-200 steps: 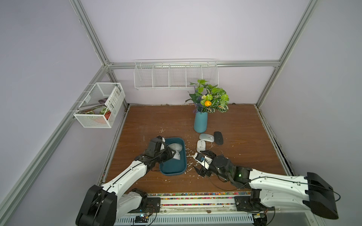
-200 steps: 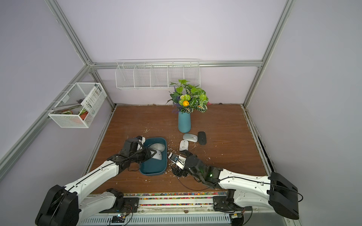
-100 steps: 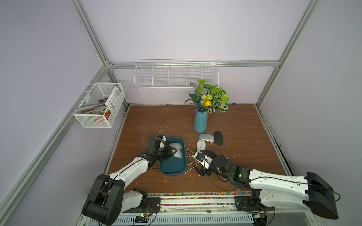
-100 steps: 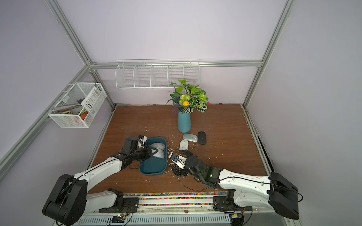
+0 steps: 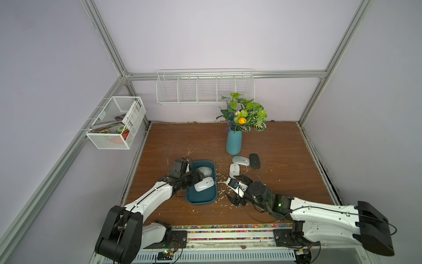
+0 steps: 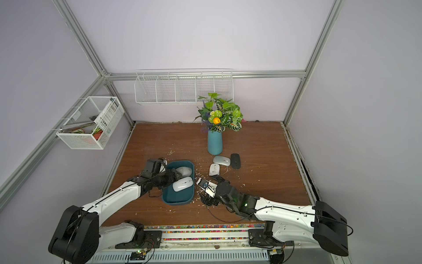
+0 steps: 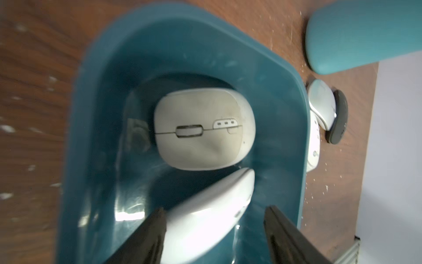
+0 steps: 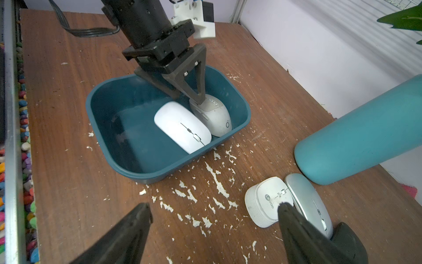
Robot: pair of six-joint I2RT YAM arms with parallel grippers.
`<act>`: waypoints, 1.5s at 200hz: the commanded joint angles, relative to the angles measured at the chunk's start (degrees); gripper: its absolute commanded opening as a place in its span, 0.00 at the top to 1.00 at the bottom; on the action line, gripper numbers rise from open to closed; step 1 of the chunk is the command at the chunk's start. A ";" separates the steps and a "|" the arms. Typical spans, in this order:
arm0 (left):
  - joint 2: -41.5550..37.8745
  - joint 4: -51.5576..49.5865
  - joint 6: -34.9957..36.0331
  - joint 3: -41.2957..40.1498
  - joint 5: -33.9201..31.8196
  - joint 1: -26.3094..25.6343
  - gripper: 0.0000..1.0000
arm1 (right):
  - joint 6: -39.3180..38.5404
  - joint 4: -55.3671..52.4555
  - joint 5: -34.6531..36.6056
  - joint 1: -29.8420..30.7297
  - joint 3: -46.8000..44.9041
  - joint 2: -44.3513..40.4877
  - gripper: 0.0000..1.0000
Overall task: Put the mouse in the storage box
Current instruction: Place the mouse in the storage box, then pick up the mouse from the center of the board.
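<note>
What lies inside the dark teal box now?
Two mice: a flat white mouse and, beside it, a rounder off-white mouse. The left gripper, open above them, covers one end of the off-white mouse in the right wrist view. The storage box floor under them is hidden.

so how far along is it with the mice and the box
Done: two mice, a flat white mouse and an off-white mouse, lie in the storage box. In hand: nothing; the left pincer stands open above them, the right pincer open near the small white mouse. Left, if all must go in: that one, the silver mouse and the black mouse.
</note>
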 commanded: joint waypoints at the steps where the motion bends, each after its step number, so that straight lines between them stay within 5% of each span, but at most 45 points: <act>1: -1.00 -4.49 1.89 2.80 -4.52 0.25 0.27 | 1.42 0.95 1.51 0.24 -0.07 0.24 0.08; 56: -5.69 -9.09 3.10 6.24 -6.00 0.23 0.26 | 8.15 -0.85 9.80 -3.05 1.62 0.58 0.07; 105: -16.70 -10.80 7.25 7.59 -4.09 0.23 0.26 | 32.13 -19.77 1.79 -27.37 6.11 0.25 0.10; 159: -22.14 -15.22 9.13 8.58 -4.88 0.22 0.26 | 39.70 -33.28 -7.00 -44.40 11.20 8.40 0.12; 247: -25.72 -16.30 10.35 6.56 -5.32 0.24 0.25 | 38.06 -43.05 -13.32 -46.73 35.34 37.00 0.15; 300: -25.63 -15.96 10.49 6.32 -4.94 0.22 0.25 | 37.00 -44.30 -14.02 -46.95 41.89 44.34 0.17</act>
